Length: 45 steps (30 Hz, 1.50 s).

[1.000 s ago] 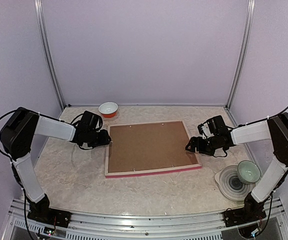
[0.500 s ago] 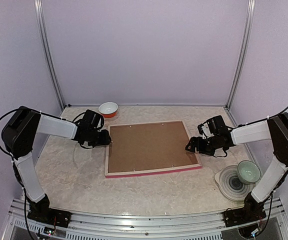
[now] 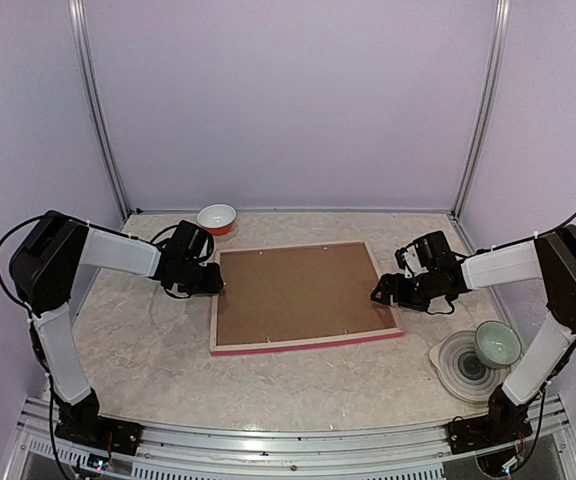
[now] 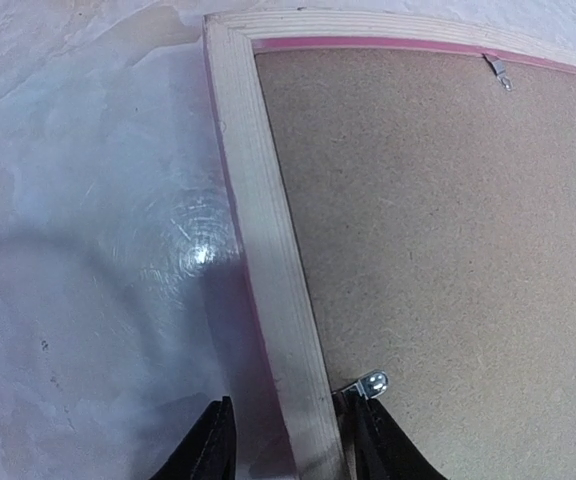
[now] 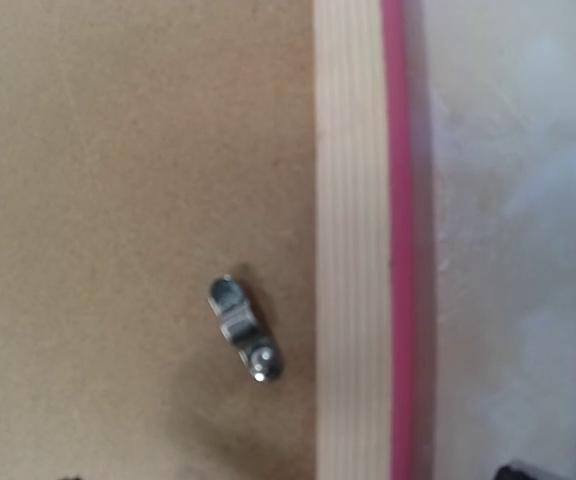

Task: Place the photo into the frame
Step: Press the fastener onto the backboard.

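The left gripper (image 3: 210,283) sits at the 9 o'clock edge of the frame (image 3: 308,343), down close to the table (image 3: 148,340). In the left wrist view its fingers (image 4: 213,448) stand apart and straddle the pale wooden rail. One is outside over the table with a gap to the wood. The other is inside over the brown backing board (image 4: 448,250), just beside a small metal tab (image 4: 371,383). Nothing is clamped between them. A second tab (image 4: 498,68) shows near the rail at the 1 o'clock corner of that view.

A small red-and-white bowl (image 3: 217,218) stands at about 11 o'clock from the frame, by the back wall and clear of it.

The frame lies flat in the middle of the table with its back up (only a pink strip shows along its near edge). The backing board fills its opening.

The right gripper (image 3: 380,293) hangs over the frame's 3 o'clock edge. The right wrist view looks straight down on the board, another metal tab (image 5: 243,340), the wooden rail and its pink outer edge. Only a dark sliver of a fingertip shows at the bottom, so I cannot tell how those fingers are set.

At about 4 o'clock from the frame and well apart from it, a pale green bowl (image 3: 496,343) rests on a clear plate (image 3: 456,372).
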Available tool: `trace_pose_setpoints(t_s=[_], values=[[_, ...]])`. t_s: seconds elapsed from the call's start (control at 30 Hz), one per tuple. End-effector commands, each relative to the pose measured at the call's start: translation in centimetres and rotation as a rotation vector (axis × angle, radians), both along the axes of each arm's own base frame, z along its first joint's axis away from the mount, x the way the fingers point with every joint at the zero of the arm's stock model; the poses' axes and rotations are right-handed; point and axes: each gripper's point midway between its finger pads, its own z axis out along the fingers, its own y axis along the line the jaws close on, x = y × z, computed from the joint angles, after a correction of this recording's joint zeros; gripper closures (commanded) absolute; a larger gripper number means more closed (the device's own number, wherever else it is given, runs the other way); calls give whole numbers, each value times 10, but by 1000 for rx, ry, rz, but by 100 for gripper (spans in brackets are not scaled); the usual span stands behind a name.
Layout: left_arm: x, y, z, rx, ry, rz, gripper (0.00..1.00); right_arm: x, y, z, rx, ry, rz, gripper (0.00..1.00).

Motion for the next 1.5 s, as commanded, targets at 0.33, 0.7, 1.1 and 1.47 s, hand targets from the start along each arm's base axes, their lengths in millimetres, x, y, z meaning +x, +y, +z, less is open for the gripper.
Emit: trace_pose_setpoints(t_s=[0.33,0.7,1.1,1.47], values=[[4,10,-11,52,7,31,71,2,-5,-5,-11,11,-11,12],[4,2,10,-25,-29,17,67,1,-5,-7,-13,14,-12,12],[11,-9,13,-118,-24,-2,65,0,-5,-9,-13,19,-12,12],[14,-8,3,-101,-3,8,65,0,-5,-10,-13,19,-12,12]])
